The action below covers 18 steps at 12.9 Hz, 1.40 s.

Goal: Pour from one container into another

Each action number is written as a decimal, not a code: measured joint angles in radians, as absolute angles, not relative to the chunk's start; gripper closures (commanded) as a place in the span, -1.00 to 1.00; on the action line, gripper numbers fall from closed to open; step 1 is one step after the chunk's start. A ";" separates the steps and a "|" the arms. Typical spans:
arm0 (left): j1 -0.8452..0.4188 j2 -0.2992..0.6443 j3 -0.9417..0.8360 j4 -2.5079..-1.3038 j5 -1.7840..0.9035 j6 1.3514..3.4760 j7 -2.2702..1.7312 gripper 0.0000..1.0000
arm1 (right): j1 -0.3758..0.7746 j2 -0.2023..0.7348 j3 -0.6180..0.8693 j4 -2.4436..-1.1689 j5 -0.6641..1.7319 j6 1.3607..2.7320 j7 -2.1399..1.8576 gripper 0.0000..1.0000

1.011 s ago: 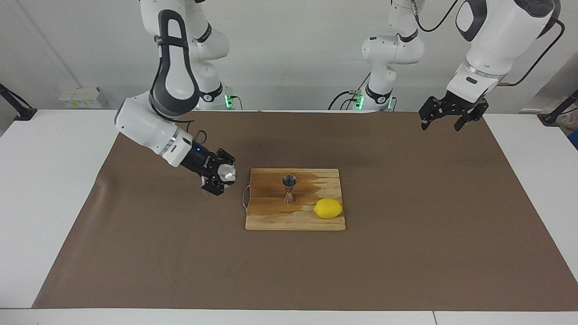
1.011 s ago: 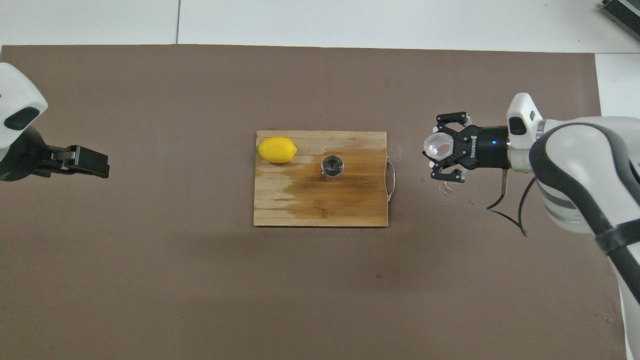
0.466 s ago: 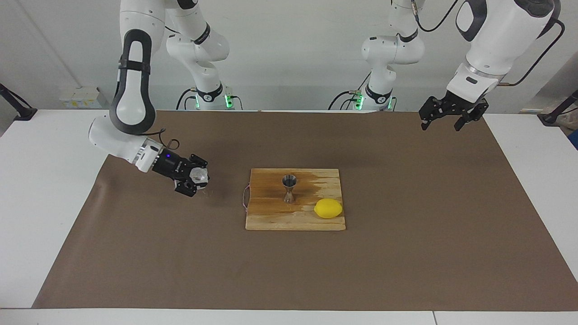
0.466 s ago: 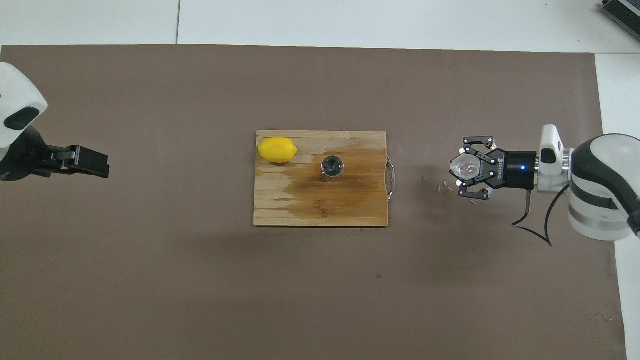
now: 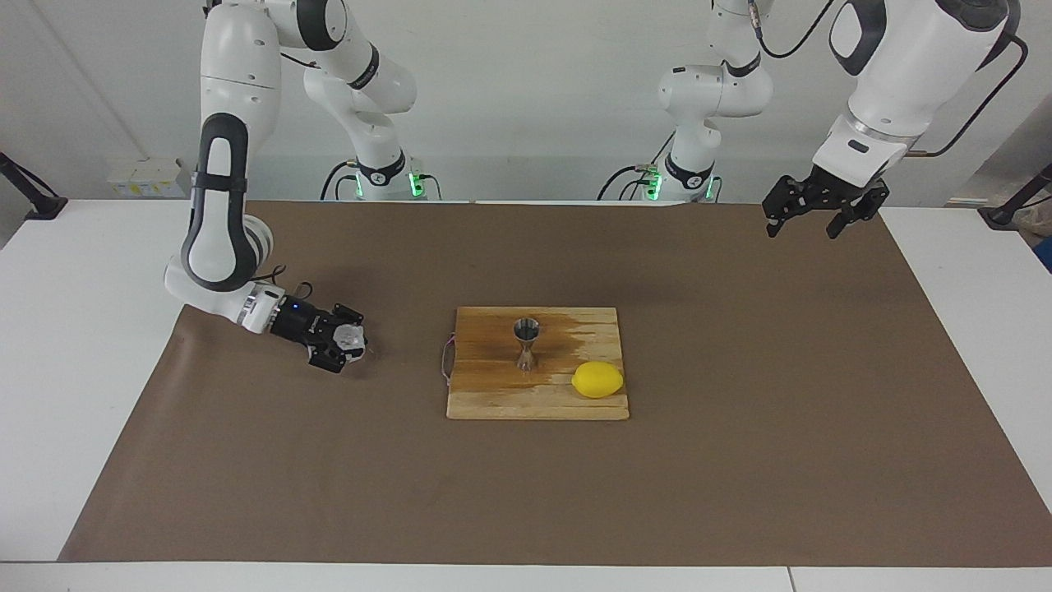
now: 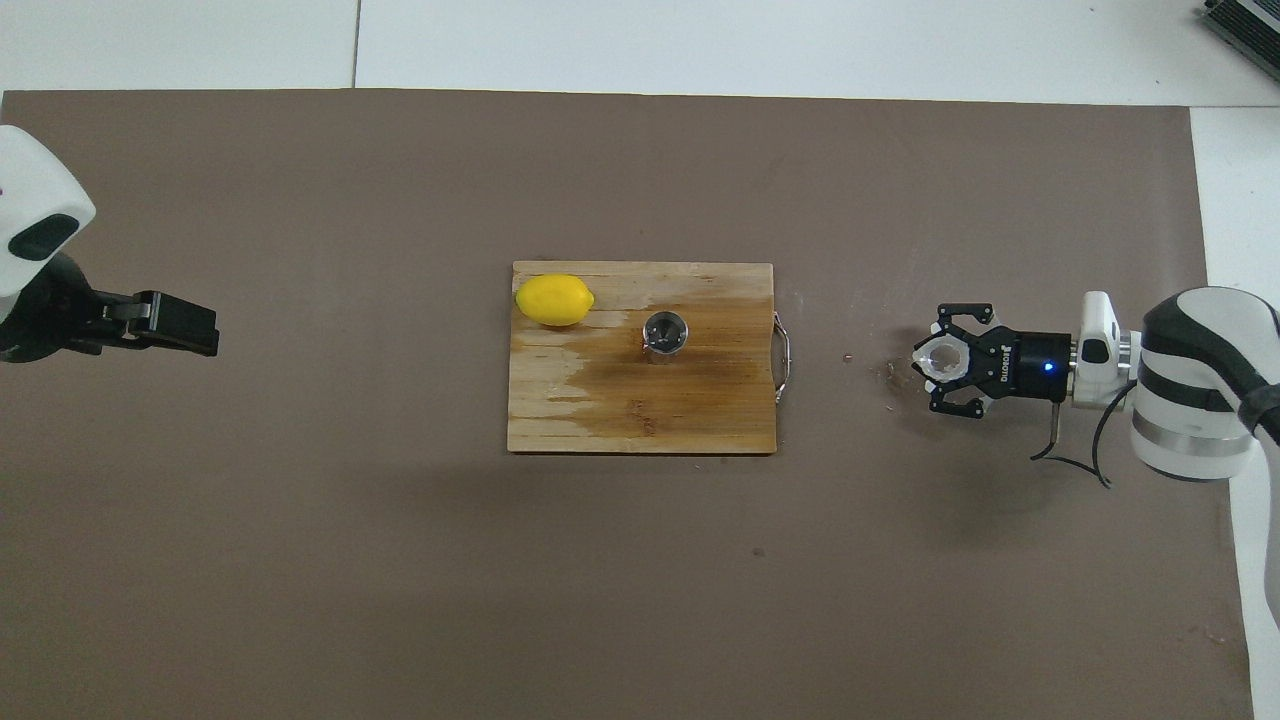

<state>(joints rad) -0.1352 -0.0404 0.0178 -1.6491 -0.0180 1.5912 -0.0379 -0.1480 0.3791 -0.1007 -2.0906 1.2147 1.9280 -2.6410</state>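
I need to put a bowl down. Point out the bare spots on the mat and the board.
The brown mat is bare from the cutting board to the left arm's end, under the waiting left gripper. The board is crowded by jigger and lemon. The right gripper holds the plastic cup low at the right arm's end.

the only lettering is white print on the black body of the right gripper [image 6: 950,361] in the overhead view; it looks like a brand name but is too small to read with confidence. nothing else carries readable text, labels or numbers.
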 measured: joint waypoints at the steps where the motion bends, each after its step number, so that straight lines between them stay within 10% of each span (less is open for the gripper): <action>1: -0.135 -0.040 0.018 -1.649 -0.018 1.591 -0.038 -1.00 | -0.148 0.379 -0.099 -2.088 1.215 1.928 -2.641 -1.00; 12: -0.135 -0.040 0.018 -1.649 -0.018 1.591 -0.038 -1.00 | -0.252 0.364 -0.111 -2.049 1.010 1.987 -2.565 -1.00; 18: -0.135 -0.040 0.018 -1.649 -0.018 1.591 -0.038 -1.00 | -0.141 0.156 -0.102 -2.005 0.549 2.063 -1.807 -1.00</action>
